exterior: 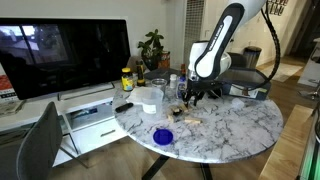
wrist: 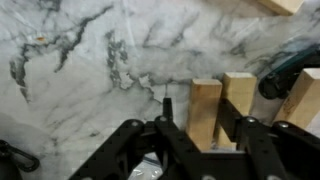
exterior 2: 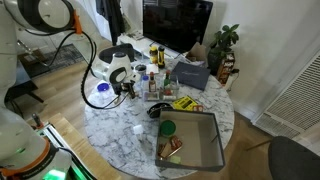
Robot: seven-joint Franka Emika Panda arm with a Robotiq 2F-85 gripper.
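The end effector [wrist: 190, 135] is hovering low with its jaws half-closed about a wooden block [wrist: 205, 112], whether gripping I cannot tell, and the block is lying flat, unlifted, on the table [wrist: 80, 70] beside other blocks [wrist: 238, 95].

Tan blocks [wrist: 205, 105], grey-veined white table [wrist: 70, 80], black hand [wrist: 195, 125].

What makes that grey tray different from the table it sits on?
The tray is rectangular, the table round. The tray is plain grey; the table is white marble with dark veins. The tray has raised walls, while the table top lies flat. Both are cluttered.
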